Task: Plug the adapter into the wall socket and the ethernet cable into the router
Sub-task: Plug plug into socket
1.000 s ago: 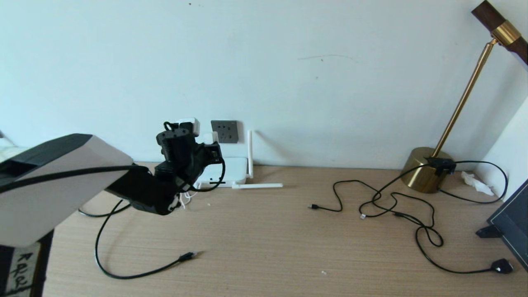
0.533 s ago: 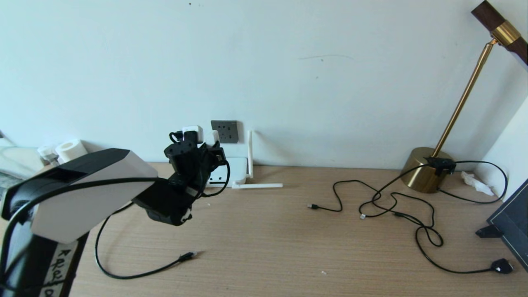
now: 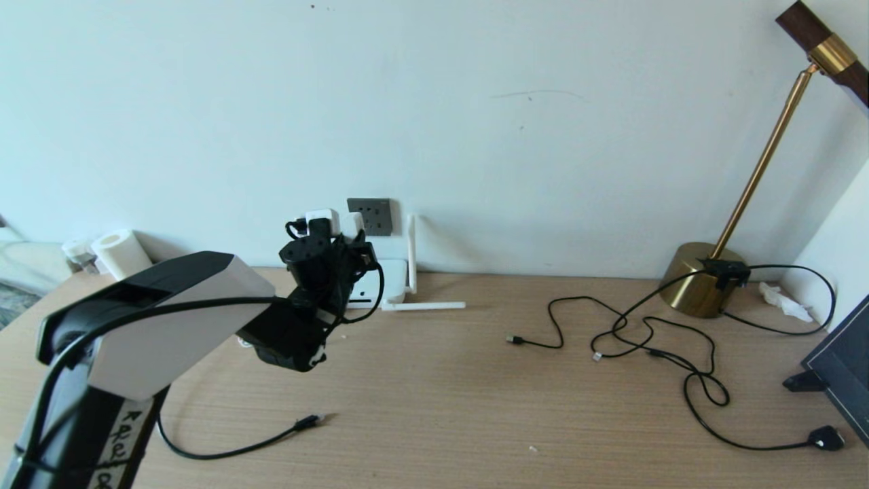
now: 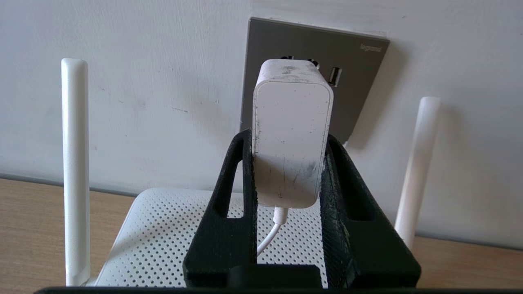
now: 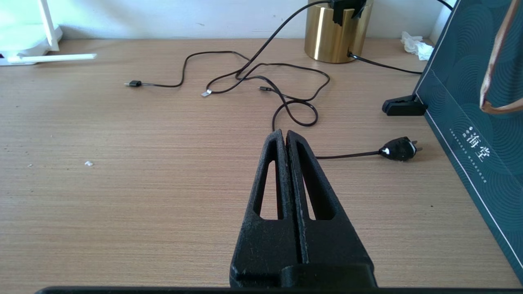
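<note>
My left gripper (image 4: 287, 139) is shut on the white adapter (image 4: 291, 130), gripping its two sides, with the thin white cord hanging from its lower end. The adapter is held upright right in front of the dark grey wall socket (image 4: 351, 73); I cannot tell whether it touches. In the head view the adapter (image 3: 321, 219) shows just left of the socket (image 3: 370, 216). The white router (image 3: 387, 278) lies below, against the wall. The ethernet cable (image 3: 224, 449) lies on the table, its plug (image 3: 312, 421) free. My right gripper (image 5: 284, 132) hovers shut and empty over the table.
One router antenna (image 3: 424, 306) lies flat on the table, another (image 3: 411, 251) stands upright. Thin black cables (image 3: 645, 339) sprawl right of centre beside a brass lamp base (image 3: 703, 288). A black mains plug (image 3: 827, 438) and a dark box (image 3: 845, 367) sit far right.
My left arm has swung right and in toward the wall, carrying the adapter closer to the socket. The ethernet cable has not moved.
</note>
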